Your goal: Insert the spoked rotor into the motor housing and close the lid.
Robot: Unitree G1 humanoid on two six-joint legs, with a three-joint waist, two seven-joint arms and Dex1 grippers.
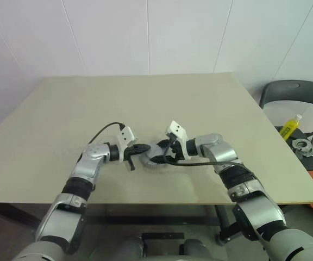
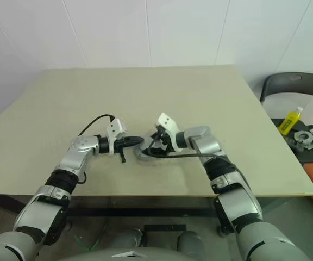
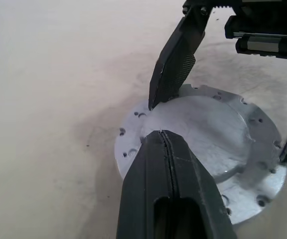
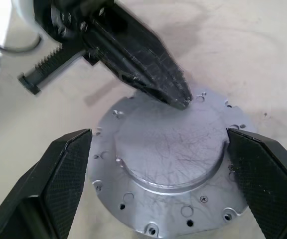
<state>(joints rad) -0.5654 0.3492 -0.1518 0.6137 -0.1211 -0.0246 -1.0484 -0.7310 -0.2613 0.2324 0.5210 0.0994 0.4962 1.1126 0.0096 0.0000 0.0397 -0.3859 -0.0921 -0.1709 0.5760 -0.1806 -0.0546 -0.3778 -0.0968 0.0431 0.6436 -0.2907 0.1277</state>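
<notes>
While wrist views show lid (image 4: pixel 168 154) screw holes | left claw (image 3: pixel 166 142) clenched | right claw (image 4: pixel 163 174) released

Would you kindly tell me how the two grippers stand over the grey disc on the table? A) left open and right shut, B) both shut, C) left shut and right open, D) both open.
C: the left gripper has its fingers pressed together with the tip at the lid, while the right gripper has its fingers spread wide on either side of it.

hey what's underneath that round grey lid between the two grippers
The lid lies flat on the table, covering whatever sits below; only its scratched raised centre and holed rim show. No rotor or housing is visible. The shut left gripper rests at its edge; the right gripper straddles it, open.
</notes>
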